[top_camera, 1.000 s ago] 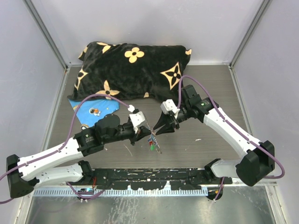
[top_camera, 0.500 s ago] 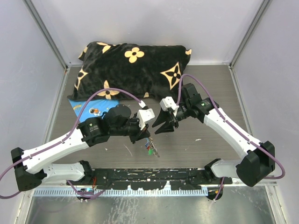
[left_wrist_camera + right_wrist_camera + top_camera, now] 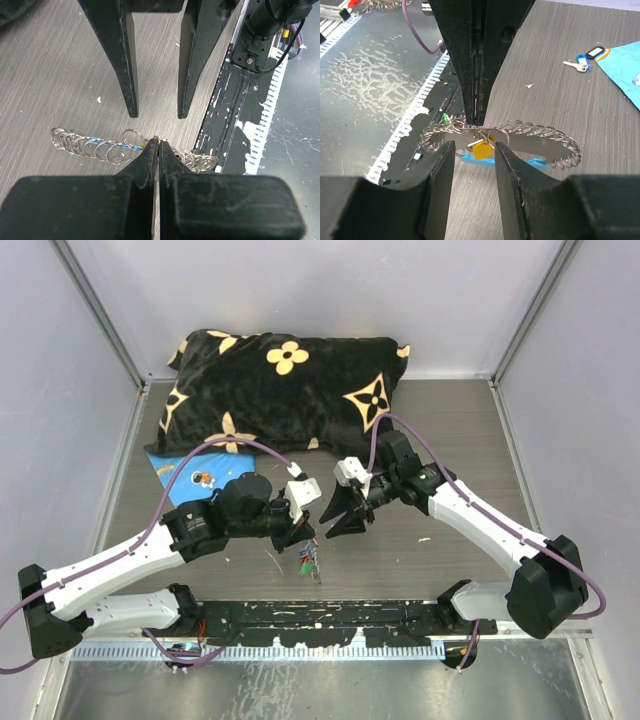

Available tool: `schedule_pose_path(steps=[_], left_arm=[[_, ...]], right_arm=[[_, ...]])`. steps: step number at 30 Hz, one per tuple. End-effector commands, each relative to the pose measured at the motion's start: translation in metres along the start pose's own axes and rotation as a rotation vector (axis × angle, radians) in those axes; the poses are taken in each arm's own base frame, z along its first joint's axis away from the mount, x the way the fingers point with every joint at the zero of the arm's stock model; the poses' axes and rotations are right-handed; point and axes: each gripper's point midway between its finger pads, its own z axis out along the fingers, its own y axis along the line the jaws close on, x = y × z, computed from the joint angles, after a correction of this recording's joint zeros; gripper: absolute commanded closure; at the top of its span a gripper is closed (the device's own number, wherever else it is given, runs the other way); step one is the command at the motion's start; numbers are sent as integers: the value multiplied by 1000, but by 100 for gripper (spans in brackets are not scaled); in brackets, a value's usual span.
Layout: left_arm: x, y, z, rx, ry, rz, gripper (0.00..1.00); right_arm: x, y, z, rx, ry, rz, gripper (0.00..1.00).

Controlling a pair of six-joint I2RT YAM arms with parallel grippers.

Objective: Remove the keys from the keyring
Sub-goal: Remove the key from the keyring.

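Pinching the keyring point(image 3: 540, 131), the left end effector point(image 3: 158, 146) anchors it; the spread right end effector point(image 3: 157, 113) should close squarely on the yellow key point(image 3: 481, 149).

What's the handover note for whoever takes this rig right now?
The left gripper is shut, pinching the keyring mid-chain.
The right gripper is open, its fingers just short of the ring at a yellow-tagged key and gripping nothing.
The keys hang on the ring by the left fingertips. A blue-headed key lies loose on the table near the blue sheet.
Done: ring held, and that one key apparently off.
Left: grip a key with the right gripper, work it off, repeat.
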Motion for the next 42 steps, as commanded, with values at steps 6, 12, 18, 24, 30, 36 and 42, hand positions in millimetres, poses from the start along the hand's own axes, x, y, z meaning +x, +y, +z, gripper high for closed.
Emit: schedule_pose_path(steps=[6,12,18,24,30,36,42], left_arm=[[-41,-1,-8,-6,-168,25,100],[-42,0,-9,-15,-172,24,100],[-44,1,-7,-16,-172,21,100],[-45,2,-8,-22,-179,19,100],[-54,4,-22,-52,-284,-2,99],[-47,-1,-42,-40,-500,22,58],[-42,-3,-40,-24,-604,56,61]], right_arm=[[5,-6,18,-11,-10,-11,56],[4,-2,24,-30,-7,-9,66],[4,-1,29,-38,-7,-10,76],[1,1,28,-46,1,-35,99],[-7,1,20,-38,5,-62,99],[-17,2,11,-29,-2,-86,99],[-18,3,9,-34,-1,-91,99]])
